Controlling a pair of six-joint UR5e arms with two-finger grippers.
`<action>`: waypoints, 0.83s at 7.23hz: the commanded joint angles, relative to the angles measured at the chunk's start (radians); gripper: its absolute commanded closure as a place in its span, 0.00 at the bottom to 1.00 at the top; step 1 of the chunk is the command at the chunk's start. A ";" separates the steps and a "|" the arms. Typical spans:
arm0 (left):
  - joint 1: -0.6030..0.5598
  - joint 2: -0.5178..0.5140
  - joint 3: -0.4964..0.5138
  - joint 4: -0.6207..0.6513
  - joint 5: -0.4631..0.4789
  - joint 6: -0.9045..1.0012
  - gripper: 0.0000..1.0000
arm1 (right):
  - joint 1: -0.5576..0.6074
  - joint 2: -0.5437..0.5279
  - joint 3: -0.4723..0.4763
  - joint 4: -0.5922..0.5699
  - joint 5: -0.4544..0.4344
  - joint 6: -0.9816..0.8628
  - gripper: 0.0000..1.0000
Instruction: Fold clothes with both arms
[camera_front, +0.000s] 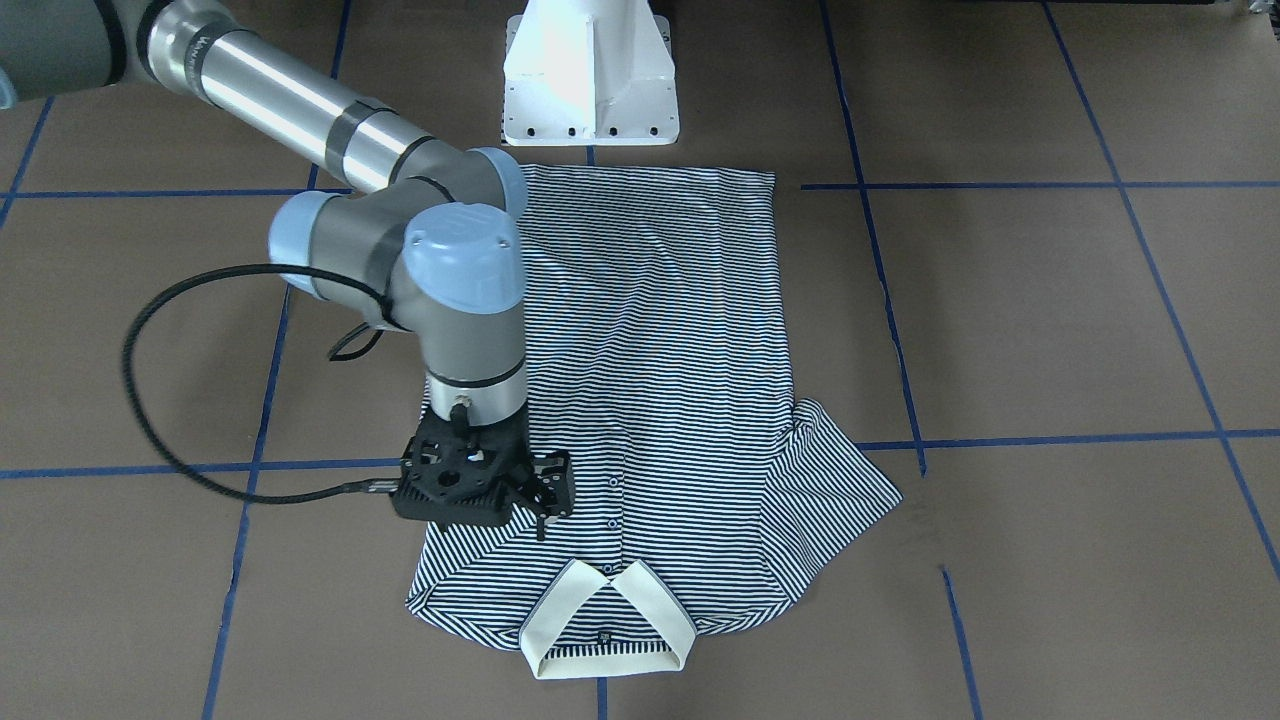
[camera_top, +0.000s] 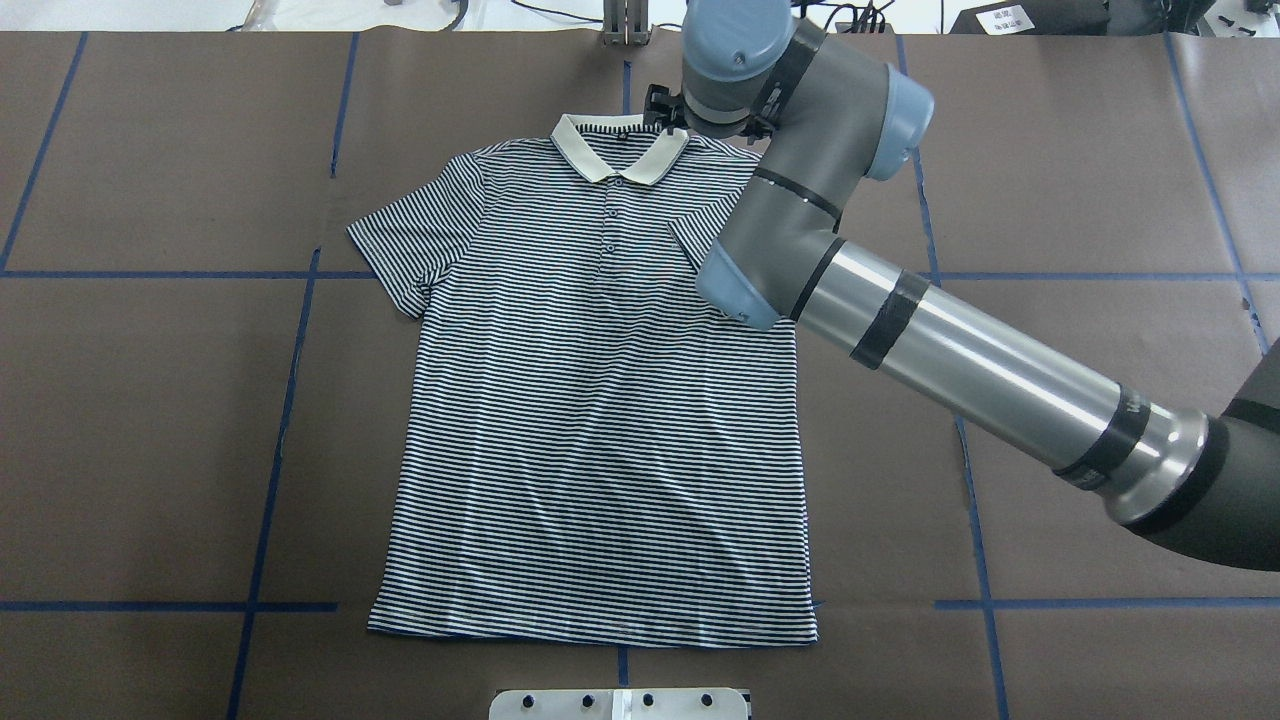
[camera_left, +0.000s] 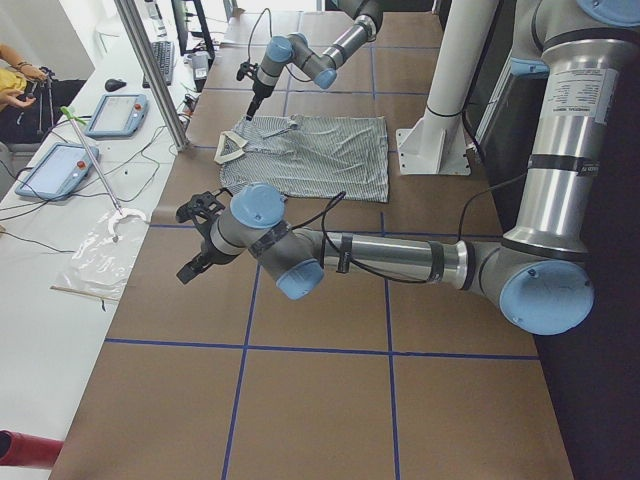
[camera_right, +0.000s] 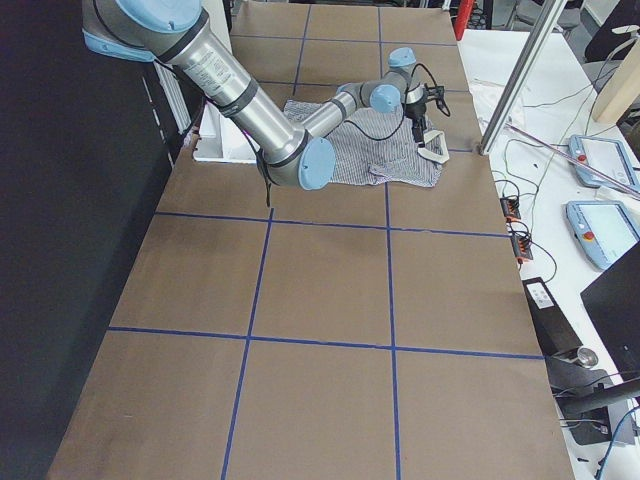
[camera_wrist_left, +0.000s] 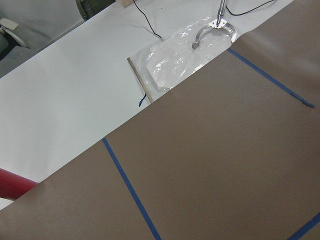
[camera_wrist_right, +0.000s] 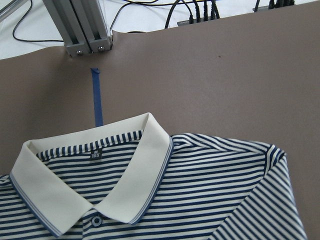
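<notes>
The striped polo shirt lies flat and front up on the brown table, with its cream collar at the far side. The sleeve on my right side is folded in over the chest. The other sleeve lies spread out. My right gripper points down over the folded shoulder beside the collar. Its wrist hides the fingers, so I cannot tell its state. The right wrist view shows the collar and shoulder, no fingers. My left gripper hovers over bare table far from the shirt; I cannot tell its state.
The white pedestal base stands at the shirt's hem. An aluminium post stands beyond the collar. Blue tape lines cross the brown paper. A plastic bag lies on the white surface past the paper's edge. Teach pendants lie there too.
</notes>
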 joint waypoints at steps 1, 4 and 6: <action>0.129 -0.055 -0.007 -0.055 0.025 -0.141 0.00 | 0.179 -0.142 0.140 -0.008 0.216 -0.221 0.00; 0.369 -0.121 0.081 -0.199 0.168 -0.486 0.00 | 0.316 -0.395 0.305 0.021 0.395 -0.458 0.00; 0.492 -0.172 0.127 -0.143 0.305 -0.713 0.16 | 0.321 -0.498 0.397 0.022 0.398 -0.462 0.00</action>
